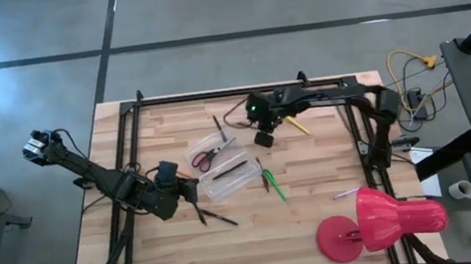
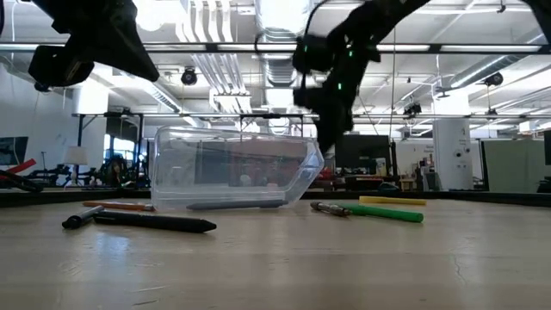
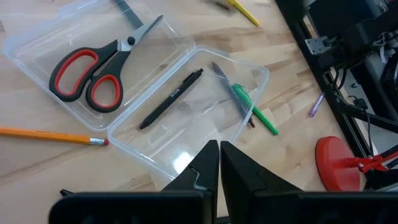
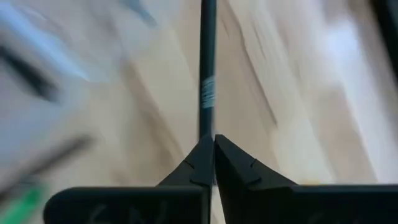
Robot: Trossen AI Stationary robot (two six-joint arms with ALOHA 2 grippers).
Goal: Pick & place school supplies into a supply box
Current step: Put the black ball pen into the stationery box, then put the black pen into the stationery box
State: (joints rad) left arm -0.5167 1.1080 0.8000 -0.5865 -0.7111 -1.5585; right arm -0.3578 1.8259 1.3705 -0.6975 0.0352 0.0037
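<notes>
The right claw (image 1: 263,138) pinches a dark pen (image 4: 207,74), raised beyond the clear box (image 1: 226,179). The left claw (image 1: 191,190) is closed and empty beside the box, where a black pen (image 3: 171,99) lies.

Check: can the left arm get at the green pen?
Probably, but not straight: the box sits between the left gripper and the green pen, so it would have to pass over the box. Its fingers are shut.

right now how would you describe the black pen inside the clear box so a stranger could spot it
Find the clear plastic box lying open in the middle of the wooden table. One half holds red-handled scissors; the other holds the black pen, lying alone on the bottom. Unlike the green pen beside that half, it is all black and lies within the walls.
</notes>
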